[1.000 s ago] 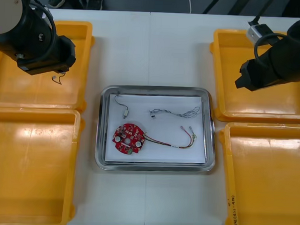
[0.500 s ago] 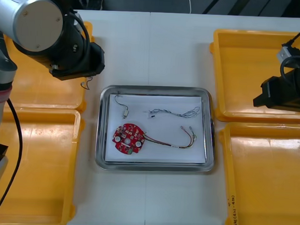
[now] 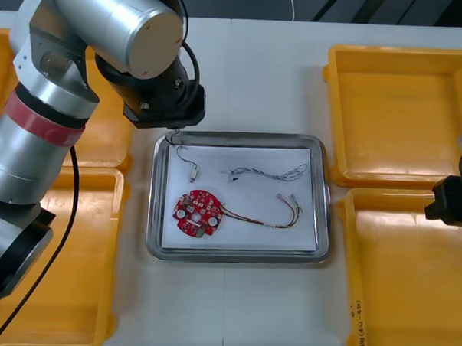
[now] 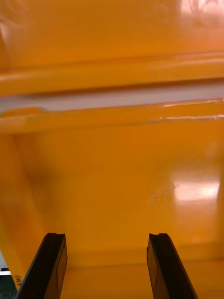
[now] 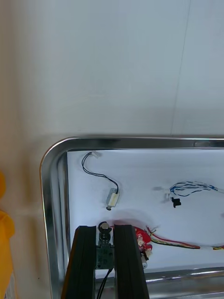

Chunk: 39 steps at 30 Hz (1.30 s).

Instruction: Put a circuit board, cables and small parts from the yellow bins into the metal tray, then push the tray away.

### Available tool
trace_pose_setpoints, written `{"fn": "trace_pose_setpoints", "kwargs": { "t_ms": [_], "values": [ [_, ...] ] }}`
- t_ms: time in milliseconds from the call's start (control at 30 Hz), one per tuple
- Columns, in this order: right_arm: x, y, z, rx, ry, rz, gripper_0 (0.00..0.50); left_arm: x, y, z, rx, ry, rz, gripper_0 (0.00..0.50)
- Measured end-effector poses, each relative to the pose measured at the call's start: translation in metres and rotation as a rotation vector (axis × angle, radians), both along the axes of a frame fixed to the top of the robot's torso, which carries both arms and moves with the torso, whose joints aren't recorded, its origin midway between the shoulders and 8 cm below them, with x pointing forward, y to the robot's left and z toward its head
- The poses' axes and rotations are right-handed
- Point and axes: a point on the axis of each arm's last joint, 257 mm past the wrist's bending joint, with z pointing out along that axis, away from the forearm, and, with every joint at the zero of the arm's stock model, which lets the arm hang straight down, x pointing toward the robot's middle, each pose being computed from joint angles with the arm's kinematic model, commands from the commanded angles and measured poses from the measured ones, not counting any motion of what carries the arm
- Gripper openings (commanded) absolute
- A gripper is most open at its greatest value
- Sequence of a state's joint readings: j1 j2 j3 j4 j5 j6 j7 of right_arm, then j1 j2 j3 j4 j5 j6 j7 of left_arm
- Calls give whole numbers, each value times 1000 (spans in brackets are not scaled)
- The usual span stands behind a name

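Change since the earlier frames: left arm swung out of the far left yellow bin (image 3: 113, 149) to the metal tray's (image 3: 325, 208) far-left corner. Right arm pulled back from the far right yellow bin (image 3: 395, 111) to the table's right edge.

Left gripper (image 5: 105, 230): clenched on a small metal part (image 5: 104, 226), with a thin black lead trailing below it between the fingers. Front view puts it over the tray's far-left corner, very near the rim.

Tray contents, left to right:
- black cable (image 3: 191, 169), metal end on the white liner
- red circuit board (image 3: 197, 213), at the near-left
- blue and white cable (image 3: 269, 173), mid-tray
- red and yellow cable (image 3: 275, 217), running right from the board

Right gripper (image 4: 106, 236): fingers spread, nothing between them. It hangs over the near right yellow bin (image 3: 395, 280), close to the seam with the far one. Still moving.

Step in hand (judgement): deposit the held part.
- Carry it further inboard first; a release this close to the rim could land it on the table.
- Aim for bare liner, clear of the black cable and the board.
- Descend low before letting go, so the part does not bounce or roll.
- Check the lead falls free of the fingers before lifting away.
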<state>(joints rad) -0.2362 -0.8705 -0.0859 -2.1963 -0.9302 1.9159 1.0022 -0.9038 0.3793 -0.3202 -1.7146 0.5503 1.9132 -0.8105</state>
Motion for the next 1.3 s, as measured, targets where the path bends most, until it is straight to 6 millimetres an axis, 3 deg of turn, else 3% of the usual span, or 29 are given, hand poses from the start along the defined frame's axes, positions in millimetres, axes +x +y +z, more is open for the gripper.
{"fn": "trace_pose_setpoints", "kwargs": {
  "t_ms": [300,700,1300],
  "values": [
    [-21,-13,-22,-25,50,-29,500,-6,-11,-34,35,95,5,0],
    [-4,-15,-12,15,-44,-108,500,6,-39,-56,-4,81,-15,0],
    [2,-9,-18,29,-65,-129,500,12,-44,-97,43,94,-33,0]
  ]
}}
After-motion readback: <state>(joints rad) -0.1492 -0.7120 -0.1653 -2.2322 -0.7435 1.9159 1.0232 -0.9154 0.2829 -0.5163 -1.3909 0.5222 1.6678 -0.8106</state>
